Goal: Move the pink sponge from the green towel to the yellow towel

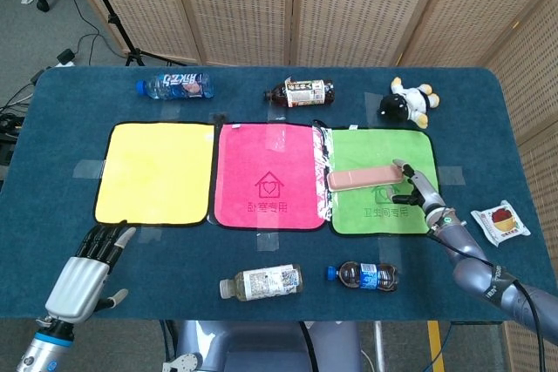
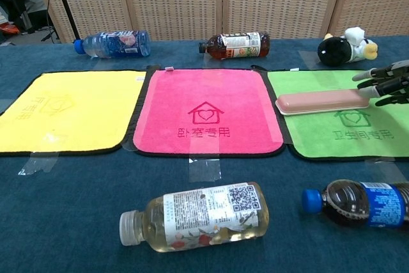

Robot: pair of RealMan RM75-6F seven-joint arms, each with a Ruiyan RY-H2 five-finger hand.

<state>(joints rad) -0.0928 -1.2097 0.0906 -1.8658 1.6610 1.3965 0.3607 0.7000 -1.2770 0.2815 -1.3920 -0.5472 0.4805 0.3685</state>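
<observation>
Head view. The pink sponge (image 1: 364, 178) lies on the green towel (image 1: 381, 209), in the towel's upper half, its long axis running toward the towel's left and right edges. The right hand (image 1: 418, 192) sits at the sponge's right end, fingers extended and apart; the fingertips appear to meet the sponge end, but no closed grip is visible. The yellow towel (image 1: 154, 173) lies near the table's left edge, well apart from the sponge, with the pink towel (image 1: 269, 176) between the two. The left hand (image 1: 90, 266) rests near the table's front-left corner, fingers extended side by side, holding nothing.

Chest view. The sponge (image 2: 322, 101) lies flat on the green towel (image 2: 339, 131), its left end close to that towel's left edge. The right hand (image 2: 385, 82) enters at the frame's right edge; its fingers (image 2: 370, 75) are spread around the sponge's right end. Whether they touch it cannot be told here.

Judgement: the step in hand is a push to the left; transfer has begun. The next move calls for keeping the fingers against the sponge's right end and pushing it on across the pink towel.
</observation>
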